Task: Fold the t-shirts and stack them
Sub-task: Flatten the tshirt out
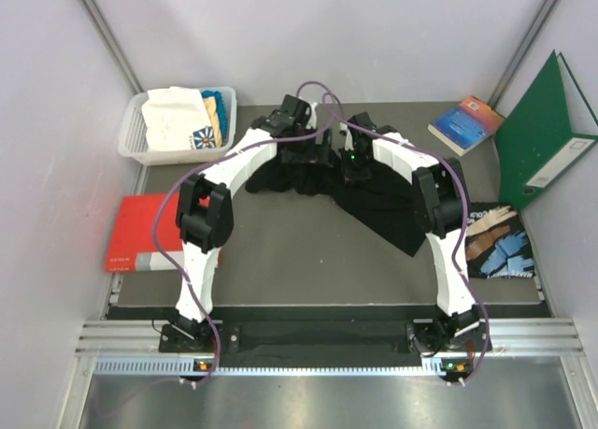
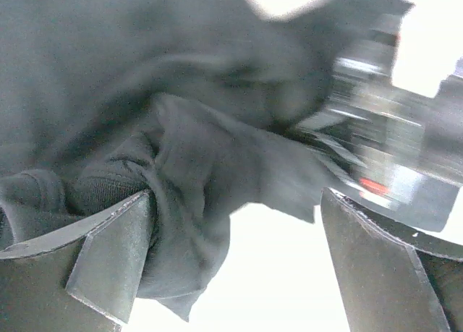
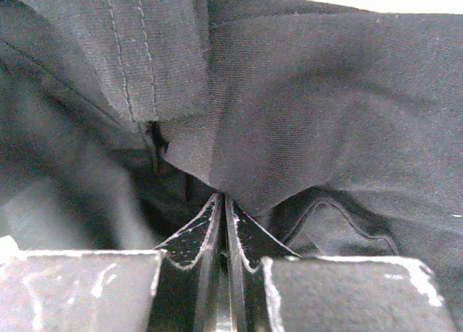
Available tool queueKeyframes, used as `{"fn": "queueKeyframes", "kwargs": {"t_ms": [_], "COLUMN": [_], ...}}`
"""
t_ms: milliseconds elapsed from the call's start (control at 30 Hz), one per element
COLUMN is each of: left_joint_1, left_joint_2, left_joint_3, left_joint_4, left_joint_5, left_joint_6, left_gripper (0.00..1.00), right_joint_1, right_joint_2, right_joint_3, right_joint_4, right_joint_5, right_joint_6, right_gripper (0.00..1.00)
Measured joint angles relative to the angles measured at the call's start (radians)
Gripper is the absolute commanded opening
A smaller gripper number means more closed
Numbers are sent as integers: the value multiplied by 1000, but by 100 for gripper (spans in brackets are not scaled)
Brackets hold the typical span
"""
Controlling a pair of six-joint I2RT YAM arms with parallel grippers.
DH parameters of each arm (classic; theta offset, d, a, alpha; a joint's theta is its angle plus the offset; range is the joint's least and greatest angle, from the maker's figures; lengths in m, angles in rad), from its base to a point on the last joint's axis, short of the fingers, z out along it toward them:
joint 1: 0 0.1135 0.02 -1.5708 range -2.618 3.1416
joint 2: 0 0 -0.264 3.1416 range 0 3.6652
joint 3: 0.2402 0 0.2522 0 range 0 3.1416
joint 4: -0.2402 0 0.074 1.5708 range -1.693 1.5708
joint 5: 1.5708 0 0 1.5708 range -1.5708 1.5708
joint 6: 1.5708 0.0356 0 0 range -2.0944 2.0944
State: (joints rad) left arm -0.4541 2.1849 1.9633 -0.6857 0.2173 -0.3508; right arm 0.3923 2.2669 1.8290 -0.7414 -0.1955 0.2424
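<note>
Seen from above, two white and black robot arms reach from the 6 o'clock edge of a grey table (image 1: 280, 251) toward its middle, their wrists meeting near 12 o'clock. A large, plain black cotton t-shirt (image 1: 374, 209) lies crumpled under both wrists, with one flat part trailing out toward 4 o'clock.

The left gripper (image 2: 237, 202) has its jaws wide apart. In the left wrist view, a bunched fold of the black shirt hangs over the inner face of one finger (image 2: 108, 260), while the other finger has no cloth on it.

The right gripper (image 3: 223, 198) has its jaws pressed almost together, clamped on a fold of the same shirt. The fabric rises to a peak right at the fingertips, and a stitched hem runs just above.

At 10 o'clock stands a white plastic slatted basket (image 1: 131, 135) holding white and cream folded shirts (image 1: 173, 116) and a strip of teal-blue cloth (image 1: 222, 100). A flat red book (image 1: 140, 233) lies at 9 o'clock. A blue paperback book (image 1: 464, 123) lies at 1 o'clock, and a green cardboard lever-arch binder (image 1: 542, 130) leans at 2 o'clock. A black magazine (image 1: 500, 247) with blue and tan print lies at 3 o'clock.
</note>
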Motion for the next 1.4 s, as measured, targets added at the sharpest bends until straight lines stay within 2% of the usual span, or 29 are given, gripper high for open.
{"fn": "queueKeyframes", "kwargs": {"t_ms": [133, 267, 600, 700, 833, 1033, 1200, 1400], "left_joint_1": [-81, -98, -1, 48, 64, -39, -112, -101], "left_joint_2": [-37, -14, 16, 8, -63, -119, -84, 19], "left_joint_3": [-1, 16, 88, 80, 26, 22, 22, 47], "left_joint_4": [16, -11, -160, -183, -175, -133, -126, -131], "left_joint_5": [7, -18, -365, -414, -377, -228, -99, -71], "left_joint_6": [18, 35, 19, 19, 35, 45, 58, 68], "left_gripper": [99, 99, 99, 99, 99, 98, 98, 97], "right_joint_1": [0, 0, -1, -1, -2, -6, -25, -70], "right_joint_2": [5, 8, 12, 12, 14, 22, 31, 35], "right_joint_3": [8, 13, 19, 19, 23, 33, 35, 8], "right_joint_4": [-8, -13, -18, -18, -20, -28, -26, 8], "right_joint_5": [-2, -4, -8, -9, -11, -23, -70, -185], "right_joint_6": [-5, -6, -4, -3, -2, 15, 51, 123], "right_gripper": [7, 7, 7, 7, 7, 7, 7, 7]}}
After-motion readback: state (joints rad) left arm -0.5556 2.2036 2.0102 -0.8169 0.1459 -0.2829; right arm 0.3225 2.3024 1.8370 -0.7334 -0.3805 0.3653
